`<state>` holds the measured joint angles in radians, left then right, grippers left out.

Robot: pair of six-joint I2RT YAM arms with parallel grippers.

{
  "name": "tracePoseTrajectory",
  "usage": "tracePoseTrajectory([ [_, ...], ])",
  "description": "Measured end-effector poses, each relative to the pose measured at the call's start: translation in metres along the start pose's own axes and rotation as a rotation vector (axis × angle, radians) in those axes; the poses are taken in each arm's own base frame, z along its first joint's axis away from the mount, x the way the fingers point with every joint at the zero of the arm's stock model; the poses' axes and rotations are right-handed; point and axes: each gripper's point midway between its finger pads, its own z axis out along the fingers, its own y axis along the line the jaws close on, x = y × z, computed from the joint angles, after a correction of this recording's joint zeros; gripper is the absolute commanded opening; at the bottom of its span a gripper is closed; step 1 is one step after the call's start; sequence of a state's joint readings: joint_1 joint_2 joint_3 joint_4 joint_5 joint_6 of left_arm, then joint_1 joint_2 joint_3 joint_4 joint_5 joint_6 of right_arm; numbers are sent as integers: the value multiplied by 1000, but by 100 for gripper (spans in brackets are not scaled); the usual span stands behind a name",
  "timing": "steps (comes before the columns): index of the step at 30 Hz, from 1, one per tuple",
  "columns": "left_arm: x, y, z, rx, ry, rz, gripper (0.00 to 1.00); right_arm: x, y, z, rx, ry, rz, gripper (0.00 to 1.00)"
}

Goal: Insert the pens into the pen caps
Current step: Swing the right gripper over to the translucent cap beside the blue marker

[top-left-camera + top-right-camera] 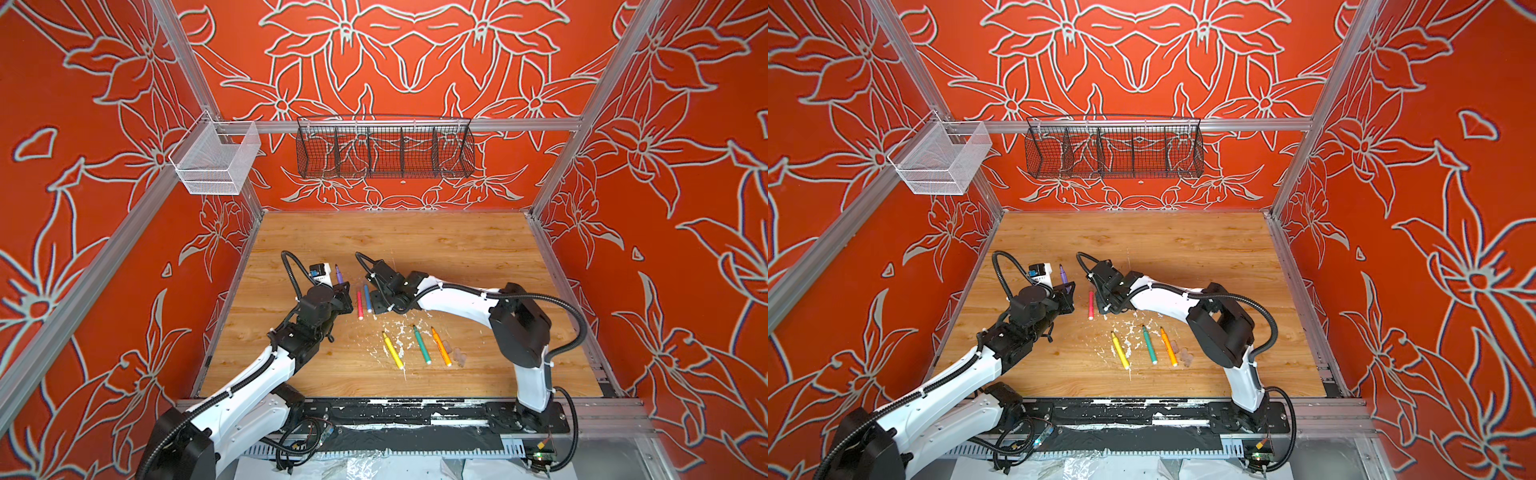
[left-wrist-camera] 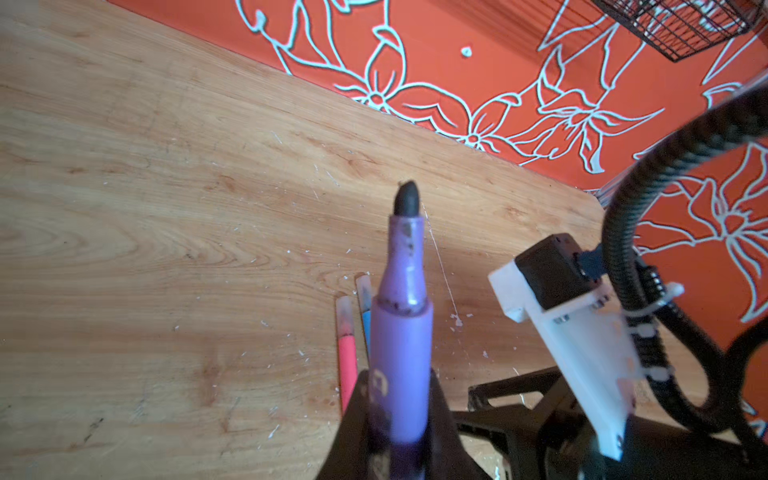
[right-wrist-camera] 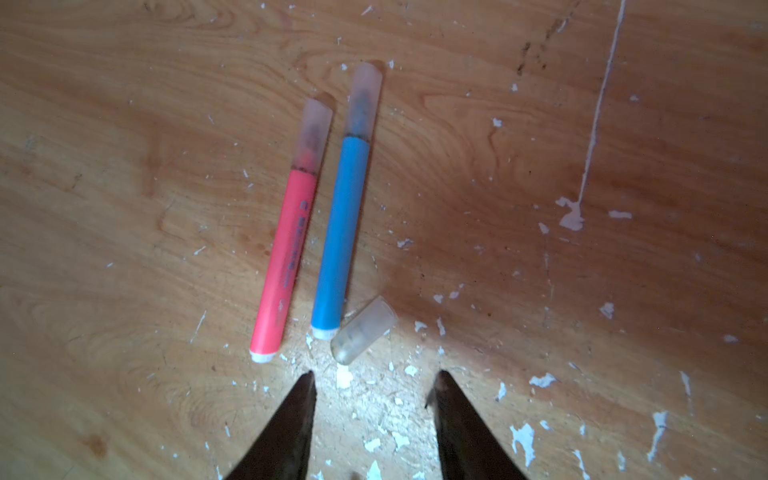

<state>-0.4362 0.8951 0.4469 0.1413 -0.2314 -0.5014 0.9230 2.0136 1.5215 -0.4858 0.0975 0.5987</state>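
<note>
Above tabletop (image 3: 124, 208): left jaws pinching purple pen (image 2: 401, 340), tip up; right jaws spread near loose cap (image 3: 362, 330).

- wooden table (image 1: 436, 241), strewn with white flecks (image 3: 571, 214);
- pink pen (image 3: 286, 249) and blue pen (image 3: 340, 232), both capped, lying side by side;
- loose cap (image 3: 363, 330) just beside the blue pen's end plug;
- yellow pen (image 1: 392, 350), green pen (image 1: 422, 345) and orange pen (image 1: 441, 347), uncapped, in a row;
- clear caps (image 1: 458, 355) just beside the orange pen

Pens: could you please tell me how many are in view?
6. Purple pen in the left jaws; pink pen and blue pen side by side mid-table; yellow pen, green pen and orange pen nearer the front. None seems hidden.
</note>
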Motion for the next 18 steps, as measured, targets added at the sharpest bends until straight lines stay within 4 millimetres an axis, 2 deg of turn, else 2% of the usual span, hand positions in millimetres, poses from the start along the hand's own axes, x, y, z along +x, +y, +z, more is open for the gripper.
tracePoseTrajectory([
  [5, 0, 7, -2, -23, -8, -20, 0, -4, 2, 14, 29, 25, 3, 49],
  [18, 4, 11, -2, -40, 5, -23, 0, 11, -7, 38, 95, 100, -9, 49],
])
